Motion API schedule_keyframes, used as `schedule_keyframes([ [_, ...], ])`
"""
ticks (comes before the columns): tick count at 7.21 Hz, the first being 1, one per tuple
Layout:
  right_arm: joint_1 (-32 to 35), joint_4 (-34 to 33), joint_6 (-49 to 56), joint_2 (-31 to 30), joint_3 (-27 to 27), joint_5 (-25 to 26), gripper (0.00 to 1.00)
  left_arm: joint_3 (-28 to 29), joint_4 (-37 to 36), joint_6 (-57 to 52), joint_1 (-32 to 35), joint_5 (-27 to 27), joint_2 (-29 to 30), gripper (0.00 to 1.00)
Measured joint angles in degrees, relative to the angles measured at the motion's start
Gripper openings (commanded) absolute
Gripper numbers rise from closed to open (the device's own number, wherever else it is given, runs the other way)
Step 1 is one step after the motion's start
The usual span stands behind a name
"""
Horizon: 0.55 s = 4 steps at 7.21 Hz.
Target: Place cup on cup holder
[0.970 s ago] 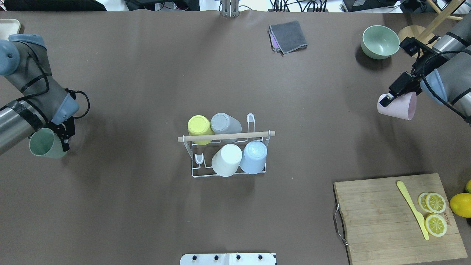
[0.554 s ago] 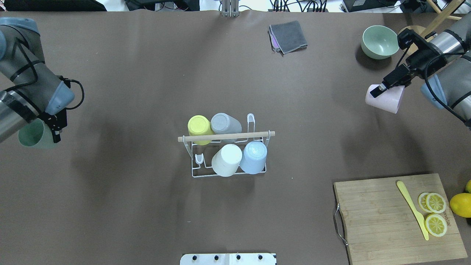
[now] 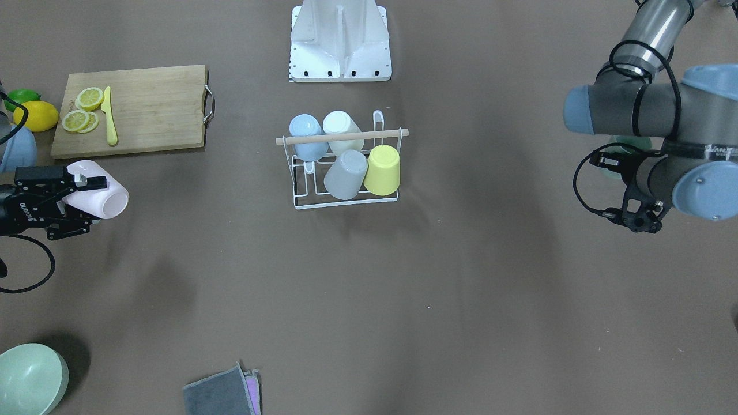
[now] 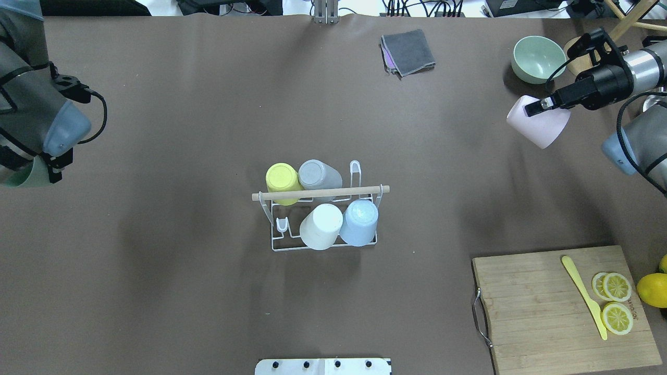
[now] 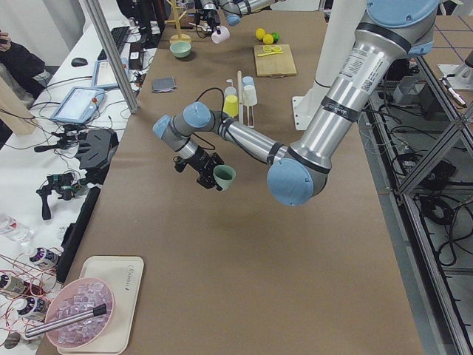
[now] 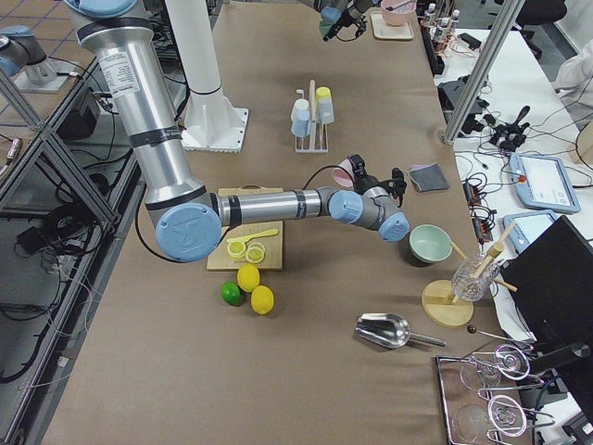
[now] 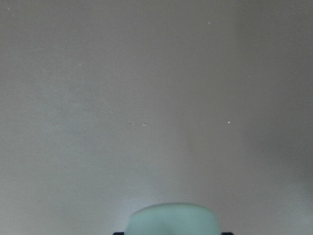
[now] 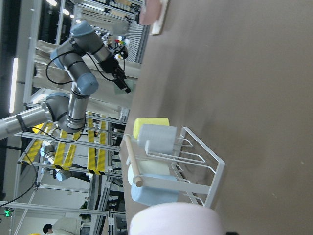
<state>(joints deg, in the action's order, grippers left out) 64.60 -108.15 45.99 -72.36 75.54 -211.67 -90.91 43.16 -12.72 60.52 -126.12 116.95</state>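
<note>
Two clamped grips: right gripper (image 4: 535, 108) on pale pink plastic cup (image 4: 541, 127), left gripper (image 5: 210, 177) on mint-green plastic cup (image 5: 224, 176)

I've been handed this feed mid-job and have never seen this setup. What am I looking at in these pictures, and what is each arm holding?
This is a robot with two arms at a brown table. Each arm ends in a two-finger gripper. Two pictures look down on the table: one from behind the robot, and one facing it, so its sides appear swapped. Two more look along the table from its ends, and a small camera rides on each wrist.

In the middle stands the cup holder, a white wire rack with a wooden rod. It carries a yellow cup, grey cup, white cup and blue cup, bottoms up.

The left gripper holds a green cup in the air. The right gripper holds a pink cup.

Also on the table are a cutting board with lemon slices, a green bowl and a grey cloth.
</note>
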Motion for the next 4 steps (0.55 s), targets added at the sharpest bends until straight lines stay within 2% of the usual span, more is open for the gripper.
schedule_keyframes([
  [2,-4.0,1.8,9.9,-0.3,-1.2,-7.2,0.27,-8.7,9.5,0.0,0.7,6.3,-3.9,0.00],
  [4,-6.1,6.1,15.9,-0.2,-3.1,-12.5,0.27,-14.9,24.0,0.5,2.2,7.8,-9.5,0.00],
])
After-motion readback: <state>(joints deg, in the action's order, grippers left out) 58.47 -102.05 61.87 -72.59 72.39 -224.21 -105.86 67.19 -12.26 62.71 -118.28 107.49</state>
